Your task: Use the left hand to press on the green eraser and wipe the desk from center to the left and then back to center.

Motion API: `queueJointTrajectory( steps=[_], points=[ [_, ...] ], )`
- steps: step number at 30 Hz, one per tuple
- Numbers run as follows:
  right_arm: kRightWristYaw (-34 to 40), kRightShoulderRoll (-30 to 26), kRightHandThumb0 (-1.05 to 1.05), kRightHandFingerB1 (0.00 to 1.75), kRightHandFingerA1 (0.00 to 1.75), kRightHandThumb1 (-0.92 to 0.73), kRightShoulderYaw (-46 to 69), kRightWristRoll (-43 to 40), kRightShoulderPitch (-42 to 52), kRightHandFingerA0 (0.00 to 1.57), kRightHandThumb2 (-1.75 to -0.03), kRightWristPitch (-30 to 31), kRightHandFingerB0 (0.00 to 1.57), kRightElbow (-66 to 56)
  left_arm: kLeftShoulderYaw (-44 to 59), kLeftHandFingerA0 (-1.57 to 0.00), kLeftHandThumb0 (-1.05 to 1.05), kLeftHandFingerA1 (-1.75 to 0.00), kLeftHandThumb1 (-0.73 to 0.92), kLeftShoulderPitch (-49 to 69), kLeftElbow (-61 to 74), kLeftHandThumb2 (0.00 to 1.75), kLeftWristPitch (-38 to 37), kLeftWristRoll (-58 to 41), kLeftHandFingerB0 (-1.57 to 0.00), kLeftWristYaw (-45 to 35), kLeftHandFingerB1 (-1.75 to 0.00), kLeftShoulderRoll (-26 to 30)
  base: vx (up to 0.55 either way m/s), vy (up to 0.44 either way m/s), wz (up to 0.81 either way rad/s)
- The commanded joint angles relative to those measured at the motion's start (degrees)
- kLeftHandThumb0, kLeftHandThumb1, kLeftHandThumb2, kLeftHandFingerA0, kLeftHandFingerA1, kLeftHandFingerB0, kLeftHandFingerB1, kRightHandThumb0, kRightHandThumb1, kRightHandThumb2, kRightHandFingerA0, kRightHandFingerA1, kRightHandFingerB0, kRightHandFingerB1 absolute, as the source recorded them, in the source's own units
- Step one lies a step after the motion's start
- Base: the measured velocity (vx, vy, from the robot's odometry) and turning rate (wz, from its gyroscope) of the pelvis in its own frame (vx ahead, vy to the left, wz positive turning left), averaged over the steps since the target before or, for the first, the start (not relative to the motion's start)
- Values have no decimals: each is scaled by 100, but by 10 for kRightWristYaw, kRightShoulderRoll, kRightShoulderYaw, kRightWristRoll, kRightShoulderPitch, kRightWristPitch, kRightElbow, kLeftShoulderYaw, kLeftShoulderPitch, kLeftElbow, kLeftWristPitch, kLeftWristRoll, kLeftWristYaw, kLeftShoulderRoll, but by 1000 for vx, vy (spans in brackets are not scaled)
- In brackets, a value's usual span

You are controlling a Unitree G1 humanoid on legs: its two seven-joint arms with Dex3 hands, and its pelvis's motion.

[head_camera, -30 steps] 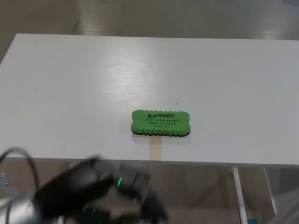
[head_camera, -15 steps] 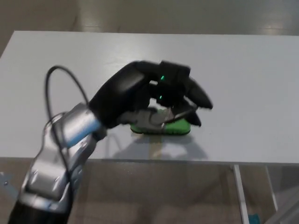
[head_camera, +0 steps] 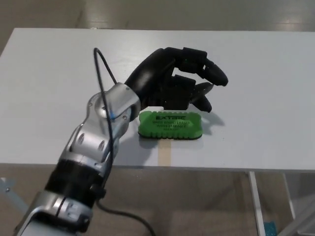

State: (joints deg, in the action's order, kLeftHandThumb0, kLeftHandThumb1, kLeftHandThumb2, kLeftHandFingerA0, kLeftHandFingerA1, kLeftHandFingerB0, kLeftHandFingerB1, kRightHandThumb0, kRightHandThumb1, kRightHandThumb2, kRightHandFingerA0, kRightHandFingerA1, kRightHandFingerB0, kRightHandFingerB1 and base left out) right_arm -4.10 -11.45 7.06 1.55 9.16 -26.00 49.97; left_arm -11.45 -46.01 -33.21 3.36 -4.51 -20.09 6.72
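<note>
My left hand (head_camera: 177, 81) hangs over the white tabletop (head_camera: 59, 78), just behind the green eraser (head_camera: 170, 125) as the camera sees it. The fingers (head_camera: 211, 71) are curled but apart from the thumb, clasping nothing; their tips point off to my right. The lower finger does not touch the eraser's far edge but only hovers over it. The palm does not lie on top of the eraser, whose printed face shows almost whole.

The eraser lies flat near the front edge of the tabletop, about at its middle, with its long side running left to right. Black lettering is printed on its top. A pale strip (head_camera: 164, 153) on the tabletop runs from under the eraser to the front edge.

My silver forearm (head_camera: 101, 132) comes up from the lower left, and a black cable (head_camera: 102, 66) loops over it. My right hand does not show.
</note>
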Motion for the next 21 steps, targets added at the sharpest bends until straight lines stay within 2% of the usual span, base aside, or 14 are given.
queueJointTrajectory(
  steps=[1,8,9,20,21],
  points=[
    [-2,1,-39,37,53,-73,-4,0,7,68,-62,-6,52,-2,9,-107,-18,-82,82,-46,-109,65,-14,52,-92,92,-80,-27,0,0,0],
    [-11,3,-39,37,52,-73,-4,-5,13,68,-63,-13,53,-2,42,-107,-19,-80,82,-57,-194,64,-28,44,-92,108,-79,-42,0,0,0],
    [-14,2,-38,37,52,-73,-4,-5,14,68,-63,-13,53,-2,46,-102,-26,-88,68,-56,-203,88,-32,43,-90,108,-83,-43,0,0,0],
    [-20,4,-38,37,53,-73,-5,-7,16,68,-62,-14,53,-5,62,-102,-26,-87,68,-57,-253,88,-56,55,-90,123,-83,-56,0,0,0],
    [-19,4,-38,37,53,-73,-5,-6,15,68,-62,-14,53,-5,64,-106,-19,-80,82,-56,-256,63,-58,54,-93,122,-77,-58,0,0,0]
  ],
)
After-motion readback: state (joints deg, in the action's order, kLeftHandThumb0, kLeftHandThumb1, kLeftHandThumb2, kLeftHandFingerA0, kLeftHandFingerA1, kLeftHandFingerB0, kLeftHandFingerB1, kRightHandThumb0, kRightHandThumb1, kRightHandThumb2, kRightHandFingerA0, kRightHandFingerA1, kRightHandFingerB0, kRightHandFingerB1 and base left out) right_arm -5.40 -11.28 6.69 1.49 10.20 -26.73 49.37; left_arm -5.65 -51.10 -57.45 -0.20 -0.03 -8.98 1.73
